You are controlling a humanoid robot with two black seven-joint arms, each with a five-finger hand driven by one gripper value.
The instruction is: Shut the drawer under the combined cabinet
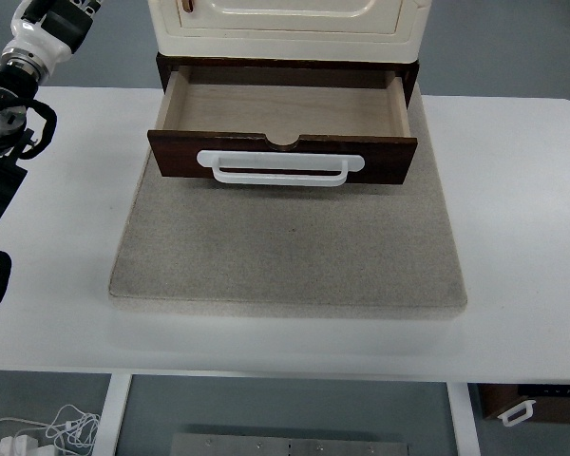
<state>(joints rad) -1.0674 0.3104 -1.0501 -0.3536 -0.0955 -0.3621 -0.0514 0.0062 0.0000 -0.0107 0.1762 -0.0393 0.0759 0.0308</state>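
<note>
At the counter's [513,237] far edge, the drawer [282,128] stands pulled out under the cabinet [285,24]: rigid wood, likely light-running, best pushed at its white handle [280,169]. Left hand [5,123] is moving at far left, fingers' state unclear.

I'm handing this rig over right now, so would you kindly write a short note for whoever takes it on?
Left arm: shows at the picture's left edge, away from the cabinet, touching nothing of the job; its hand is not clear enough to read.
Right arm: out of view.
The drawer under the cream cabinet is pulled out over the grey mat, and looks empty. Its white handle faces the robot, with nothing in front of it.
Done: nothing yet; the drawer is fully open.
Left: bring a hand to the drawer front and push it straight back until it sits flush.
</note>
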